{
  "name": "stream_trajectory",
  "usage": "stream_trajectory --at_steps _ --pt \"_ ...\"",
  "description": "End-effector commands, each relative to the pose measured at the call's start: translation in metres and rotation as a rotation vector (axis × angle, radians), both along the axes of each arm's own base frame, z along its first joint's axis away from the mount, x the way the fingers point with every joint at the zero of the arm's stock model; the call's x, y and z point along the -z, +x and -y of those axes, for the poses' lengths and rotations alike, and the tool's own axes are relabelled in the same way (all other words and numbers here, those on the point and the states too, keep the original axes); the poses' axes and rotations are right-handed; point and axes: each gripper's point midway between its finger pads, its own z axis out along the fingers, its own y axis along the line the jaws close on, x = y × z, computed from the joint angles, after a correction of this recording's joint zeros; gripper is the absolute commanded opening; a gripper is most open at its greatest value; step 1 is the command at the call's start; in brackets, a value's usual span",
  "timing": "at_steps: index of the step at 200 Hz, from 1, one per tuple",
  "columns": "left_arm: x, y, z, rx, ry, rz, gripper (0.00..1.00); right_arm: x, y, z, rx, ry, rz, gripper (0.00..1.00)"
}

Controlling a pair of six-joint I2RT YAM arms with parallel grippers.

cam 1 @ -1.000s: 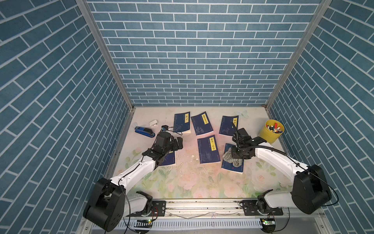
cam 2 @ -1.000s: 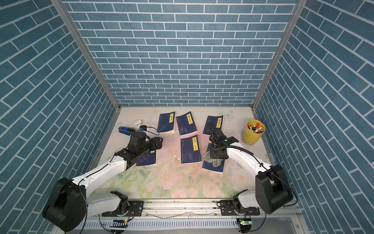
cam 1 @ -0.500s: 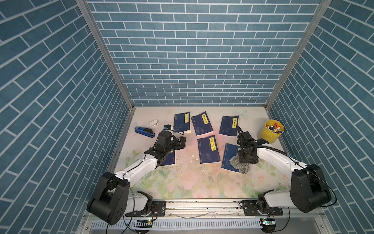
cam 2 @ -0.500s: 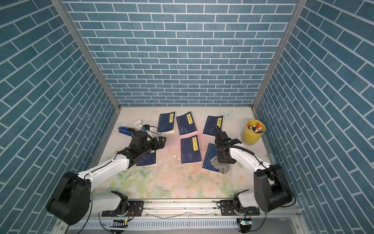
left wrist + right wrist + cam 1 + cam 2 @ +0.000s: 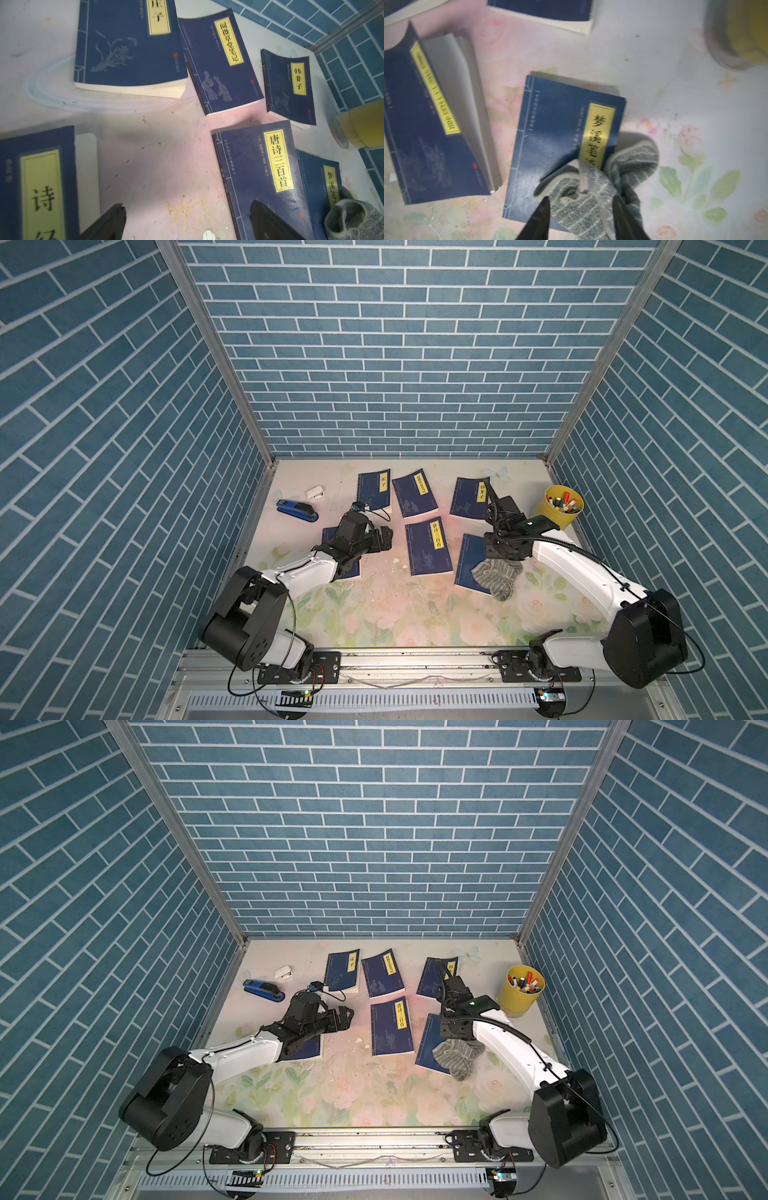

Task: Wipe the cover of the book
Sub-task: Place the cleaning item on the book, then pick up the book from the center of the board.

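My right claw (image 5: 581, 199) has just let go, jaws now parted astride the grey striped cloth (image 5: 629, 162) slumped on the near corner of the 梦溪笔谈 book (image 5: 556, 128); wipe probably finished.

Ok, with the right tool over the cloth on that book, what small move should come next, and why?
Probably close the right tool on the grey cloth before any stroke. Its jaws straddle the bunched cloth, but whether they pinch it is unclear, and the cloth sits only on the near corner of the book, partly off its edge, leaving most of the cover bare.
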Motion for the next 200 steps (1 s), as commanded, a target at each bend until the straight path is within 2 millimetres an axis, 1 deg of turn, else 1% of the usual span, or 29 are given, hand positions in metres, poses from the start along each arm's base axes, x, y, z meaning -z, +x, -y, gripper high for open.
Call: stream_trajectory --at_steps 1,15,38,52,76,96,118,160,174,200 --pt "-0.006 0.008 0.015 -0.002 -0.027 0.019 0.98 0.012 0.006 -0.048 -0.117 0.102 -0.029 0.41" --pt "0.001 0.005 0.024 0.009 -0.022 0.001 0.97 0.023 0.010 -0.071 -0.169 0.112 -0.045 0.41" --pt "0.012 0.001 0.039 0.024 -0.012 -0.027 0.96 0.039 0.019 -0.098 -0.216 0.124 -0.067 0.41" --pt "0.018 -0.002 0.047 0.036 -0.014 -0.044 0.95 0.047 0.024 -0.107 -0.224 0.135 -0.076 0.40" --pt "0.027 -0.006 0.056 0.045 -0.018 -0.067 0.94 0.056 0.033 -0.115 -0.224 0.137 -0.093 0.39" --pt "0.035 -0.010 0.062 0.056 -0.030 -0.091 0.92 0.070 0.035 -0.118 -0.223 0.126 -0.125 0.35" --pt "0.044 -0.014 0.068 0.058 -0.036 -0.122 0.90 0.084 0.035 -0.115 -0.202 0.099 -0.150 0.29" --pt "0.055 -0.021 0.077 0.085 -0.057 -0.152 0.87 0.102 0.025 -0.111 -0.169 0.099 -0.199 0.19" --pt "0.052 -0.025 0.090 0.142 -0.111 -0.155 0.86 0.108 0.020 -0.110 -0.162 0.109 -0.214 0.18" --pt "0.044 -0.032 0.114 0.246 -0.222 -0.159 0.83 0.116 0.012 -0.108 -0.151 0.109 -0.232 0.17"
